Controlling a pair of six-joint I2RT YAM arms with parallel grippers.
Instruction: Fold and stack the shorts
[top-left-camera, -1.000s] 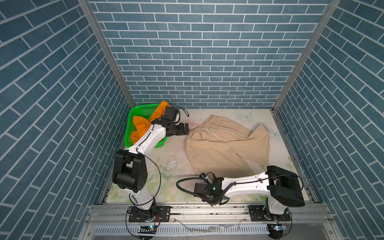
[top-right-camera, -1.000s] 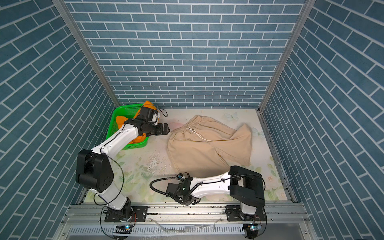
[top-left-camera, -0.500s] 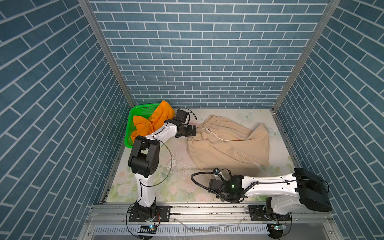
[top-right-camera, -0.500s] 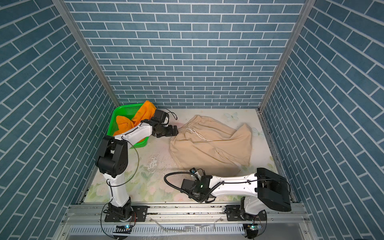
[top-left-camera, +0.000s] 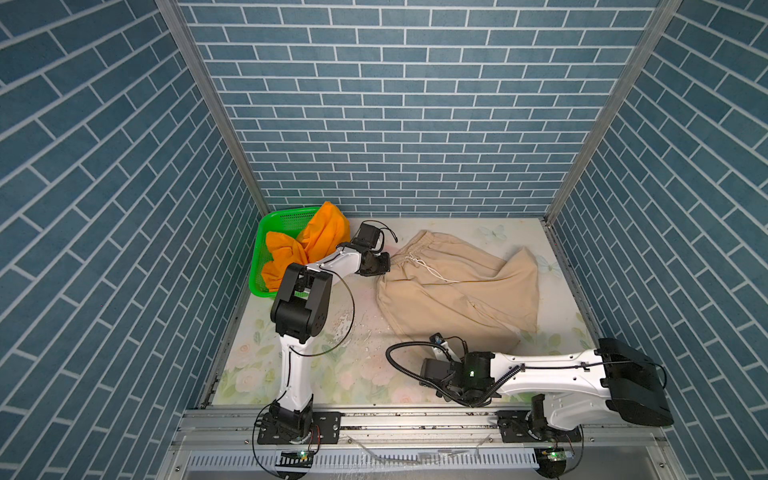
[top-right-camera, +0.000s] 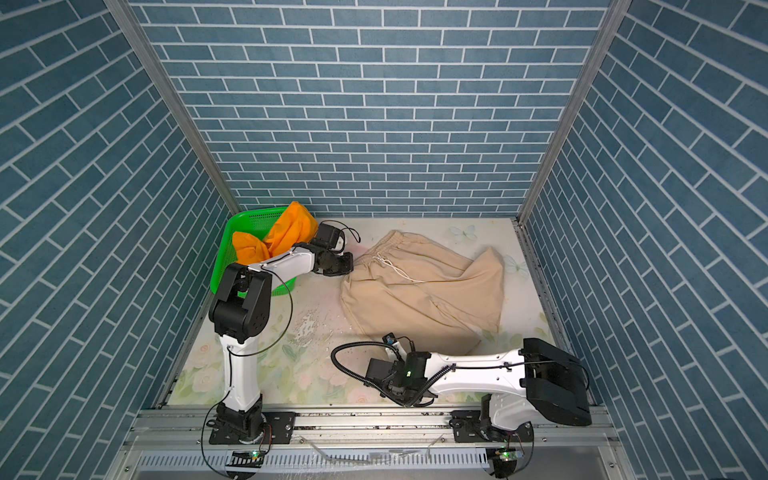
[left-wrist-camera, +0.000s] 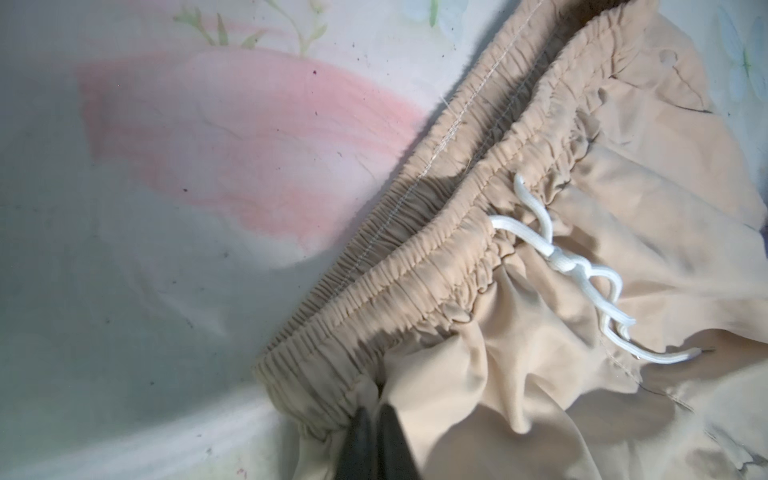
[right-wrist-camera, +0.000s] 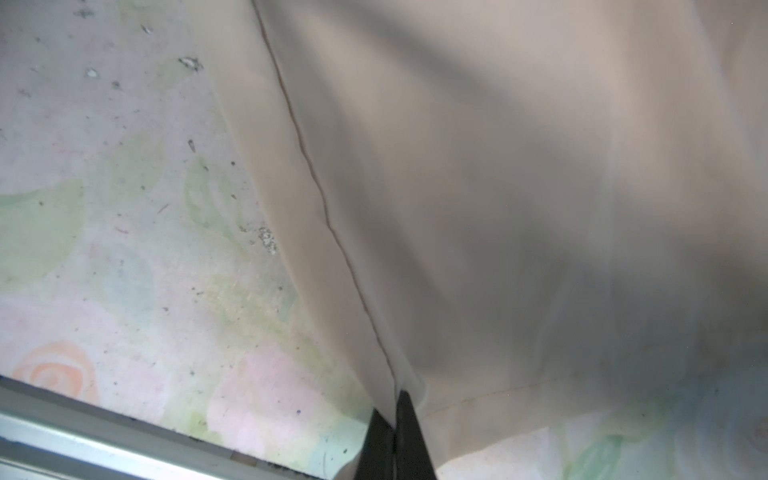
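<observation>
Both top views: beige cloth shorts (top-left-camera: 457, 291) with gathered waistband lie spread and unfolded on floral table cover (top-left-camera: 353, 374). In green perforated plastic basket (top-left-camera: 282, 218), far left corner: bright orange cloth shorts (top-left-camera: 322, 237), heaped. No fold, no stack; I judge task barely begun.

Left wrist view: left gripper (left-wrist-camera: 376, 419) nearly closed, pinching waistband end of beige shorts. White drawstring (left-wrist-camera: 565, 259) near, untouched.

Right wrist view: right gripper (right-wrist-camera: 392, 419) closed tight on hem corner of same shorts, beside seam.

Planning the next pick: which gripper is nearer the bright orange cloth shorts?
Left. The left gripper pinches the beige shorts' waistband beside the orange shorts; the right gripper pinches the beige hem, far off.
</observation>
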